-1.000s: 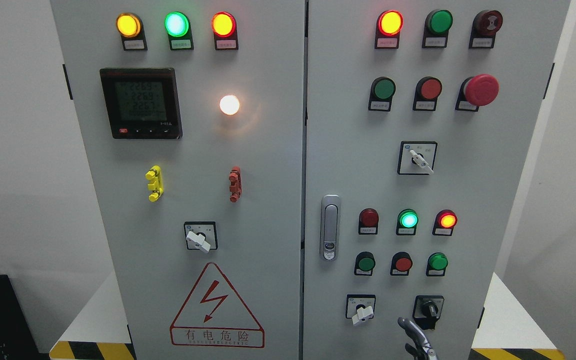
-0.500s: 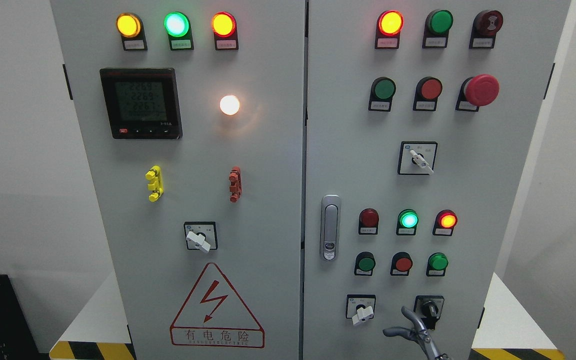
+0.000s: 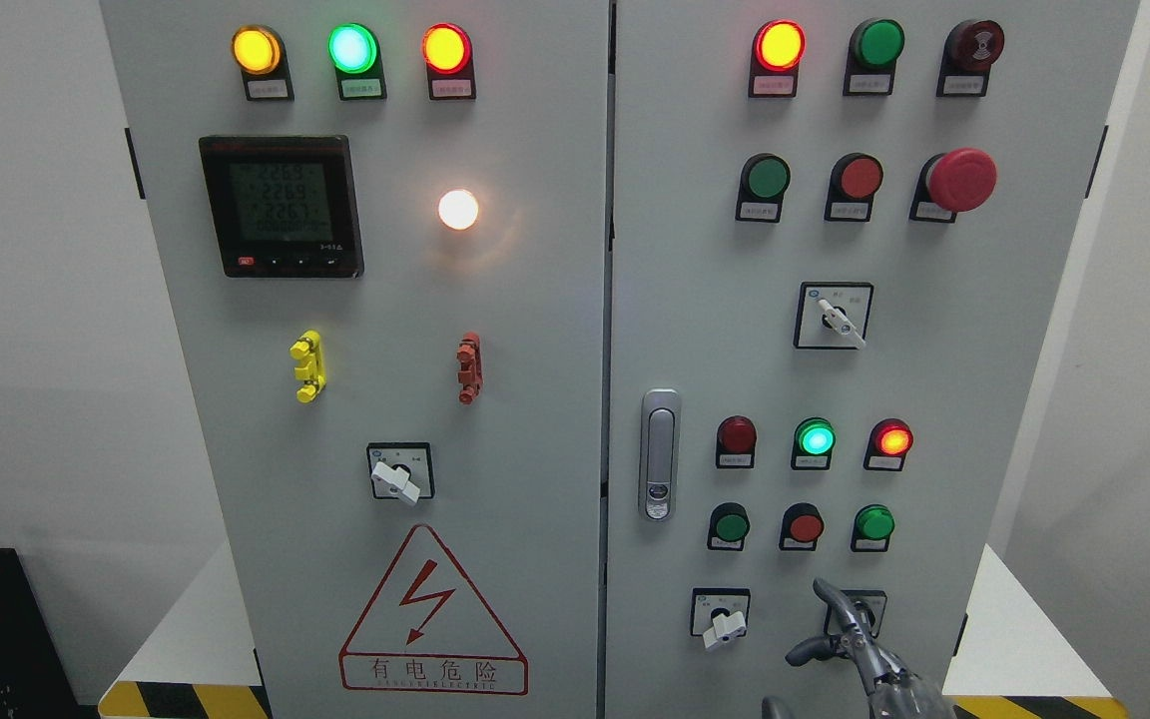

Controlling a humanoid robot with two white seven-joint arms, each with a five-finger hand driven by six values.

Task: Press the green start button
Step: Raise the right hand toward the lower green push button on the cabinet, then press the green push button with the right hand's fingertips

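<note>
Right hand [image 3: 850,644] at bottom edge of the right door, fingers loosely spread, one finger [image 3: 832,597] pointing up, gripping nothing, covering the black selector. Red button sits just above the fingertip, not touched; green button beside it.

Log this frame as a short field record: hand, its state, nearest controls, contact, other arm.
hand: right hand, in from the bottom right
fingers: one finger points up, the others loosely spread, holding nothing
in front of: black selector switch, partly hidden
nearest green button, above and to the right of the fingertip
contact: none with any button
left arm: not in view
</note>
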